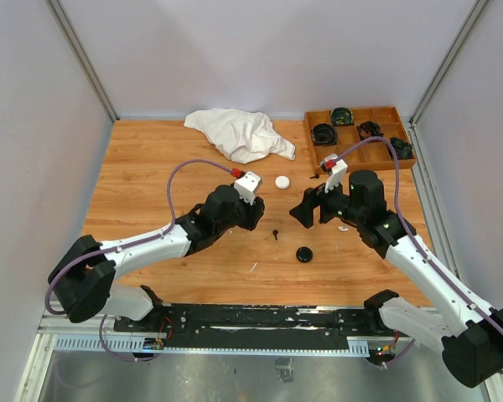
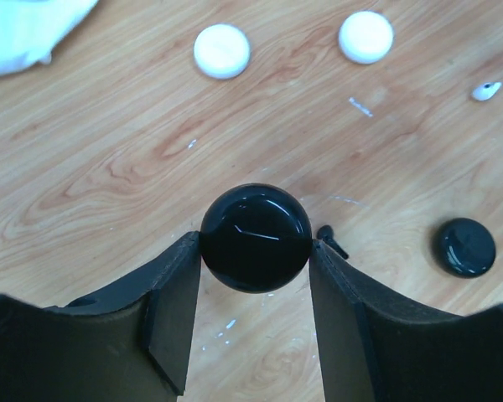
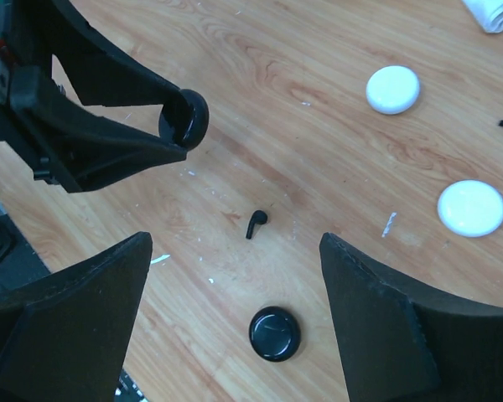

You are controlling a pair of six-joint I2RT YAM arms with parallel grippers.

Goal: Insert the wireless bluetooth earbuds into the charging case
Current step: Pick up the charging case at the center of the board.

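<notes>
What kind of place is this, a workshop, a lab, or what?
Probably a lab robot test cell: plain panel walls box in a wooden table, a left arm and right arm are bolted to a rail at its near edge, and a compartment tray holds sorted items.

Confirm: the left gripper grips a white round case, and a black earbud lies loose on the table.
Wrong colour: the left wrist view shows the left gripper gripping a black round case. The black earbud does lie loose.

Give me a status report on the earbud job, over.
Left gripper shut on black case. Right gripper open above loose black earbud. Nothing between them; second black case sits nearby.
</notes>
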